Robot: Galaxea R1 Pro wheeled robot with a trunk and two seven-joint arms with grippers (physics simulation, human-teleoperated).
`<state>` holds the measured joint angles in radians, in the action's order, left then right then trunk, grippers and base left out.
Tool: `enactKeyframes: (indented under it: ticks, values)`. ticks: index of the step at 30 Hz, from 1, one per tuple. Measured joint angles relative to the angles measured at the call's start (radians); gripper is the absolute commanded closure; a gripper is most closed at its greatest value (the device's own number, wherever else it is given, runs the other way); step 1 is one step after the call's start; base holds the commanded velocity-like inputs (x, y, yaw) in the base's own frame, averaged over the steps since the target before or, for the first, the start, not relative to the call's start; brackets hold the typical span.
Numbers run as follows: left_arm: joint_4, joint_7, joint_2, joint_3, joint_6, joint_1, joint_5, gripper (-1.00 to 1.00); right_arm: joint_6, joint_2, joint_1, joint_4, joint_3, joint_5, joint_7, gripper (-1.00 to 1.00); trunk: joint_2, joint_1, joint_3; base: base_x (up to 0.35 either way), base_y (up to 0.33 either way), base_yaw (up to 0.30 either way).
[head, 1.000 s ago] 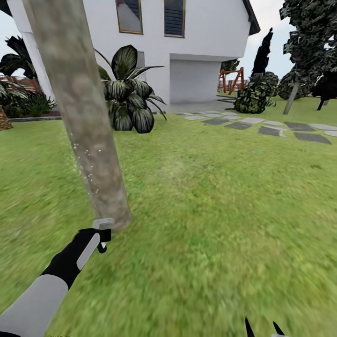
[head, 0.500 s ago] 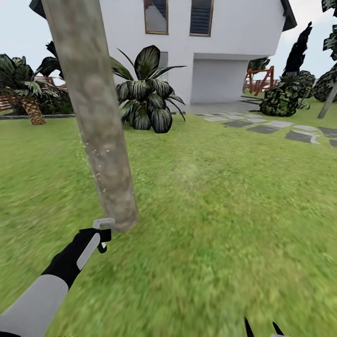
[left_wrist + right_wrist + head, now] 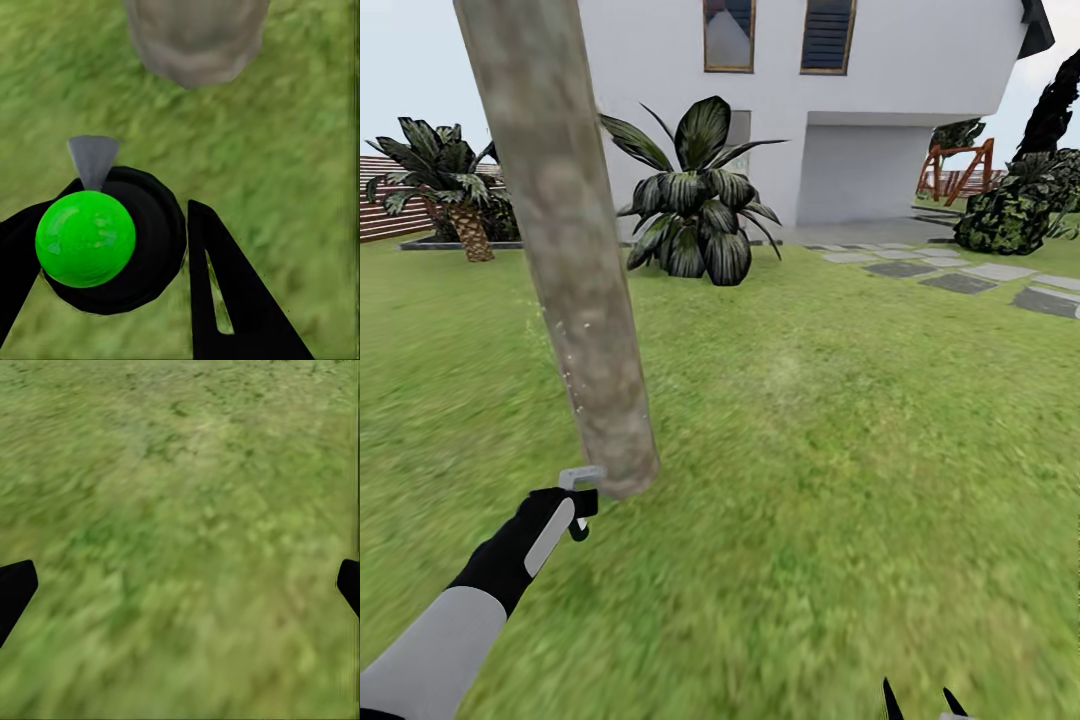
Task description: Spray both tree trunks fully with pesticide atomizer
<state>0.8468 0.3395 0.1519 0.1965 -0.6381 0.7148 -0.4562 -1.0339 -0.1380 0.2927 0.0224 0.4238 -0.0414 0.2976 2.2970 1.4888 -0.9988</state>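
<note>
A blurry green lawn (image 3: 840,480) fills the garden out to a white house (image 3: 880,90) with two dark windows and a recessed grey door. Grey stepping stones (image 3: 960,282) run across the grass toward the house at the right. A low striped bush (image 3: 695,200) stands before the wall, a small palm (image 3: 450,190) grows beside a brown slat fence (image 3: 390,195) at the left, and a dark shrub (image 3: 1015,205) sits at the right near a red-brown frame (image 3: 958,168).

One trunk (image 3: 565,240) rises close in front, leaning slightly, its pale grey-beige bark mottled with brown. A few whitish specks of pesticide (image 3: 565,372) dot its lower left side.

The atomizer (image 3: 105,240) is in the left gripper (image 3: 565,510), held low just beside the foot of the trunk. From the left wrist it shows a round black body, a glossy green ball on top and a grey nozzle (image 3: 93,159) aimed at the trunk base (image 3: 195,37). The jaws are clamped on the atomizer.

The right gripper (image 3: 180,585) hangs over bare grass, its black fingertips (image 3: 890,700) at the head view's lower edge; the jaws stand wide apart with nothing between them.
</note>
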Motion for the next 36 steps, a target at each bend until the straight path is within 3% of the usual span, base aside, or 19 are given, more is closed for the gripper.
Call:
enactKeyframes:
  ticks: [10,32,36]
  values:
    - [0.000,0.000,0.000,0.001,0.003,0.000,0.000,1.00,0.000,0.000,0.000,0.000,0.000,0.000,0.000,-1.00,0.000,0.000,0.000,0.113,-0.263,0.037]
    - [-0.001,0.000,0.000,0.001,0.003,0.000,-0.001,1.00,0.000,0.000,0.000,0.000,0.000,0.000,0.000,-1.00,0.000,0.000,0.000,0.082,-0.269,0.272]
    - [-0.023,-0.004,-0.045,0.004,0.006,-0.002,-0.007,1.00,0.000,0.000,-0.001,0.000,0.000,0.000,0.000,-1.00,0.000,0.000,0.000,0.069,-0.271,0.276]
